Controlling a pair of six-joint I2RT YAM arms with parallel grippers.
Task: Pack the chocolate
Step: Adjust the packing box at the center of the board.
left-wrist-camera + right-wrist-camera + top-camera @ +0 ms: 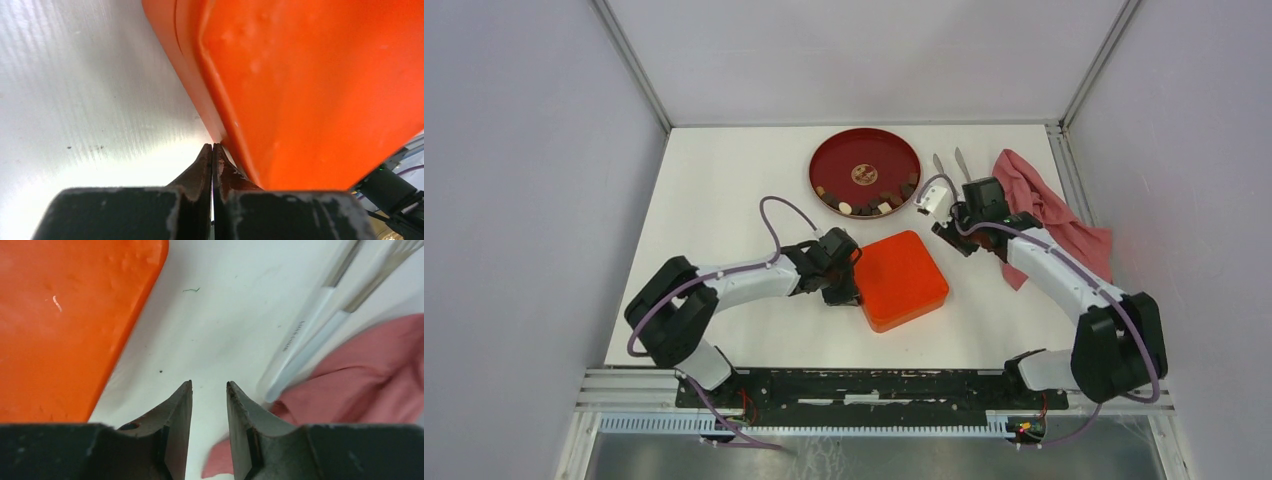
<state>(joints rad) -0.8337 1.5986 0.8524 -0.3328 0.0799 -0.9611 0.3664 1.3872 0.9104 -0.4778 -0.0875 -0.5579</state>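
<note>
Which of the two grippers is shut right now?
The left gripper, fingertips pressed together beside the orange box; the right gripper shows a clear gap, holding nothing.

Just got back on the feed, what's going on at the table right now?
The left gripper is shut on nothing, its tips against the side of the closed orange box. The right gripper is open and empty over the table, between the box and two white-handled utensils next to a pink cloth. The chocolates lie along the near rim of the red plate.
</note>
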